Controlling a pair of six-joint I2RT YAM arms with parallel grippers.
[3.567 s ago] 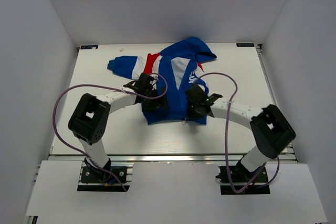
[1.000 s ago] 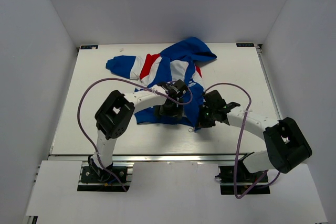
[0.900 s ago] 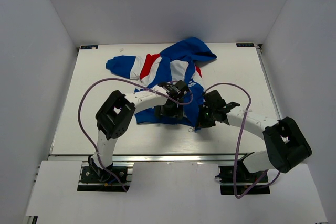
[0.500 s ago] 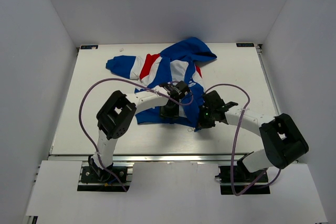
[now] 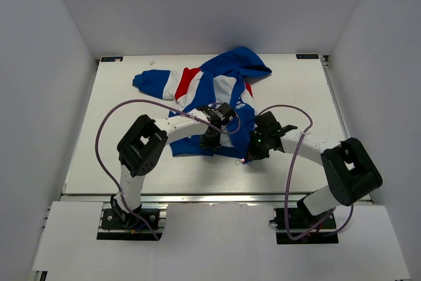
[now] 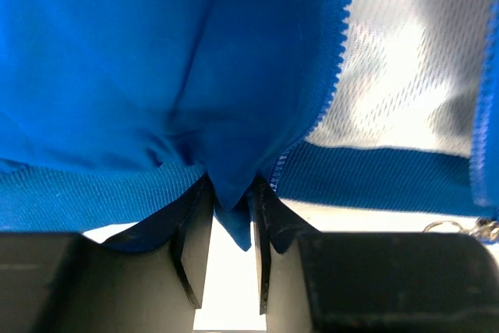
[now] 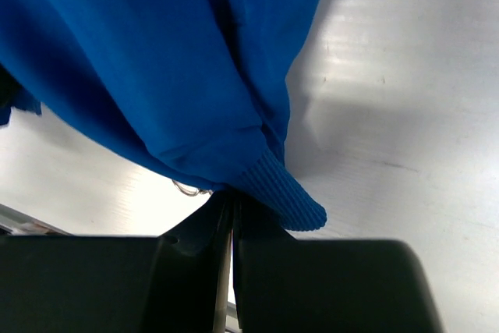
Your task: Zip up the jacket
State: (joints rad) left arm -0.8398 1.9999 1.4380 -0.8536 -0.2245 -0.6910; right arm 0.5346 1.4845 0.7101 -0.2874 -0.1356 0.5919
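Observation:
The blue jacket (image 5: pixel 217 87) with white and red panels lies at the back middle of the table, its hem toward me. My left gripper (image 5: pixel 212 137) is at the hem, shut on a fold of blue jacket (image 6: pixel 156 60) fabric pinched between its fingers (image 6: pixel 195 232). The open zipper teeth (image 6: pixel 331 76) run beside white mesh lining. My right gripper (image 5: pixel 253 153) is shut on the ribbed hem corner (image 7: pixel 288 189) of the jacket (image 7: pixel 140 60). A metal zipper ring (image 7: pixel 187 187) hangs just left of its fingertips.
The white table (image 5: pixel 146 190) is boxed in by white walls on three sides. Purple cables (image 5: pixel 105 129) loop from both arms over the table. A metal rail (image 5: pixel 210 197) runs along the near edge.
My left gripper's jaws have closed from wide open onto a fold of the hem. The right gripper has stayed shut on the hem while its arm shifted slightly right.

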